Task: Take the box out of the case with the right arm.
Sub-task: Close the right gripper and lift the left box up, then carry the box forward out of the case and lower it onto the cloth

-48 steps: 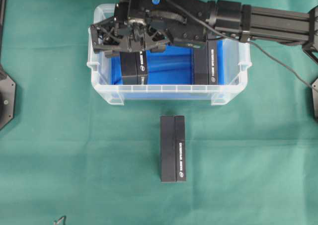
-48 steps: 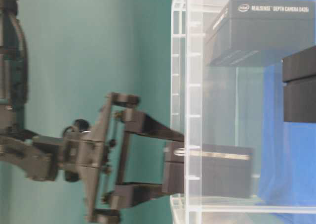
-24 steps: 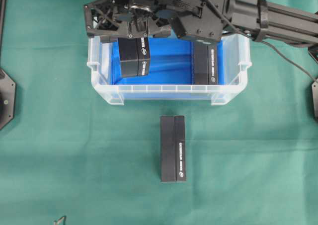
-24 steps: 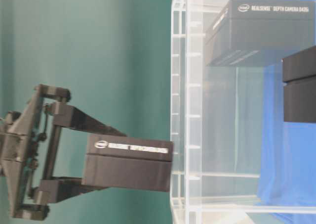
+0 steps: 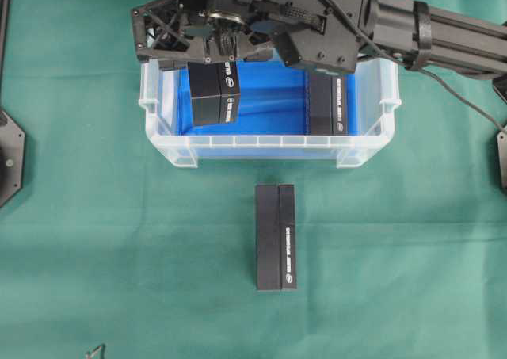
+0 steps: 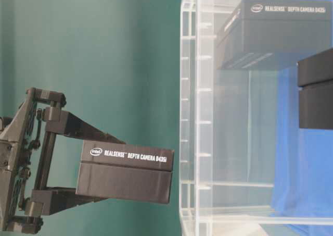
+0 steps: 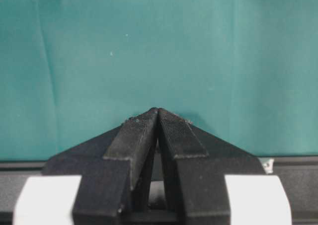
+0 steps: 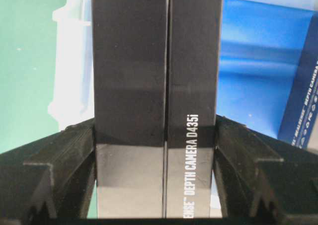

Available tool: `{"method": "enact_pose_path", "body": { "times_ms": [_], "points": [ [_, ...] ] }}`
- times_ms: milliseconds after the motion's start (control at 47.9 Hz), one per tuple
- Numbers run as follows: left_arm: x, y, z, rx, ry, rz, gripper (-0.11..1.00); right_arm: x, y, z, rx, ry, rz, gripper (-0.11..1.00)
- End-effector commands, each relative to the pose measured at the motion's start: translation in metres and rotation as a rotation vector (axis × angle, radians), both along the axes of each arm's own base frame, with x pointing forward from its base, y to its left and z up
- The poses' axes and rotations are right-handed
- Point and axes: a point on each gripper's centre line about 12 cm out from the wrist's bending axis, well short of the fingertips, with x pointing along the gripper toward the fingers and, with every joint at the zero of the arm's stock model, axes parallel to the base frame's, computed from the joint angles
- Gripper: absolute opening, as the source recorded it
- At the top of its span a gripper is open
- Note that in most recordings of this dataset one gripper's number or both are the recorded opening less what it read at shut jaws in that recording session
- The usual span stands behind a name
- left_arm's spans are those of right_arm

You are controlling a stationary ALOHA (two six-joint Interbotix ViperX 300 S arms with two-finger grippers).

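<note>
My right gripper (image 5: pixel 214 67) is shut on a black box (image 5: pixel 215 95) with white lettering, its fingers pressing the two long sides (image 8: pixel 155 130). The box hangs over the left part of the case (image 5: pixel 261 143), a clear tub with a blue lining. From table level the box (image 6: pixel 125 171) and the gripper (image 6: pixel 112 168) stand wholly clear of the case's rim (image 6: pixel 190 116). In the right wrist view the box (image 8: pixel 156 86) fills the middle, with the case's edge (image 8: pixel 69 86) behind it. My left gripper (image 7: pixel 158 111) is shut and empty over the green cloth.
A second black box (image 5: pixel 327 101) lies in the right part of the case, partly under the right arm. Another black box (image 5: pixel 276 237) lies on the green cloth in front of the case. Black arm bases sit at the left and right edges.
A second ago the box sat down inside the case in the right gripper's grip. It has been lifted out above the rim and has barely moved in the last half second.
</note>
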Motion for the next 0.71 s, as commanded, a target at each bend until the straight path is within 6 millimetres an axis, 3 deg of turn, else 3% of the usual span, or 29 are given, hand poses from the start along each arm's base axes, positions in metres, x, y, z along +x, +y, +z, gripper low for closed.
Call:
{"method": "enact_pose_path", "body": {
  "times_ms": [0,689],
  "points": [
    [0.0013,0.0004,0.0085,-0.001,-0.028,0.003,0.02,-0.0157,0.0023,0.0426,-0.016,-0.096,0.004,0.68],
    [0.0014,0.0004,0.0086,0.000,-0.029,0.002,0.02,-0.0161,0.0002,0.0429,-0.028,-0.095,-0.001,0.68]
  ]
}}
